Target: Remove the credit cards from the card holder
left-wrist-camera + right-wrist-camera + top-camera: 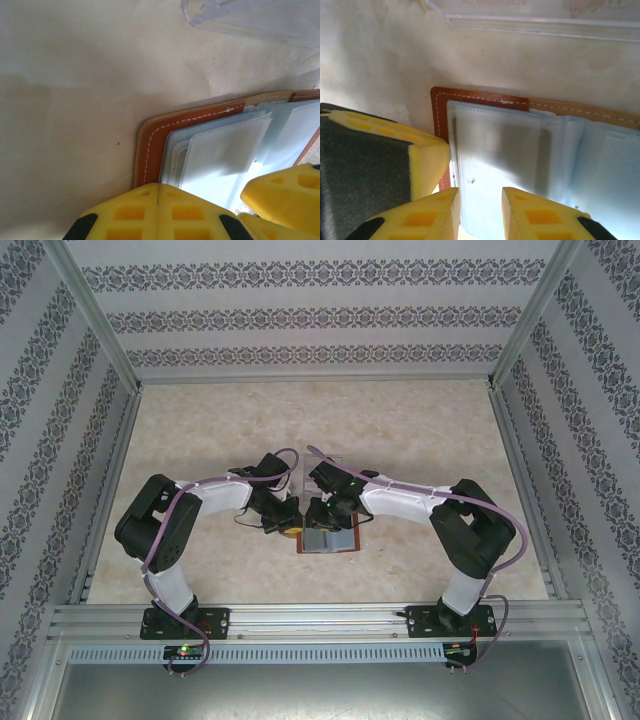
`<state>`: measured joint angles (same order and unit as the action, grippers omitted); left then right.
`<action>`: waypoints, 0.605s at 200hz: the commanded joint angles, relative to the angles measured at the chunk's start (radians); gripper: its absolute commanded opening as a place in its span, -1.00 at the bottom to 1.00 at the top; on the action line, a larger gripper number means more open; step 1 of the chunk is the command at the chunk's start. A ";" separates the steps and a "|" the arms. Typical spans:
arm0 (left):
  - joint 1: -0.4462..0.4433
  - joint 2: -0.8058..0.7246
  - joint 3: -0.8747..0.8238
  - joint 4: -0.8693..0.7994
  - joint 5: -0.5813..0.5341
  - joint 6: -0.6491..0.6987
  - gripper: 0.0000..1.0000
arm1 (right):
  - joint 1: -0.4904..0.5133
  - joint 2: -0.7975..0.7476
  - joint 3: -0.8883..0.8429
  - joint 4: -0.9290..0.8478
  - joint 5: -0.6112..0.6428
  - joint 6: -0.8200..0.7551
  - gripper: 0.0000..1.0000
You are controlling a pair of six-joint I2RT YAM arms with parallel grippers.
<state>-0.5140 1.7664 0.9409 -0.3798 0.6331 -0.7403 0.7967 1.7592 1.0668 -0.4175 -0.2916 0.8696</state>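
Leather card holder (328, 542) lies open, long axis left-right; your left end effector (158, 194) clenched, right end effector (480, 202) parted; credit cards (510, 150) seemingly pocketed.

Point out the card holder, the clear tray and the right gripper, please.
card holder (150, 150): left wrist view, on its stitched brown leather border.
clear tray (535, 22): right wrist view, on its near rim.
right gripper (480, 202): right wrist view, midway between its parted yellow fingertips.
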 commanded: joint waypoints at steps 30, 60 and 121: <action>0.012 0.013 0.011 0.015 0.013 0.008 -0.97 | 0.015 0.034 0.013 -0.020 0.032 0.012 -0.43; 0.012 0.010 0.009 0.015 0.013 0.009 -0.97 | 0.015 0.044 0.011 -0.023 0.035 0.011 -0.43; 0.012 0.011 0.006 0.016 0.013 0.005 -0.97 | 0.024 0.052 0.039 -0.109 0.092 -0.013 -0.33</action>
<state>-0.5137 1.7664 0.9409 -0.3798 0.6338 -0.7406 0.8074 1.7927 1.0794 -0.4404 -0.2615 0.8658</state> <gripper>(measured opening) 0.043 0.329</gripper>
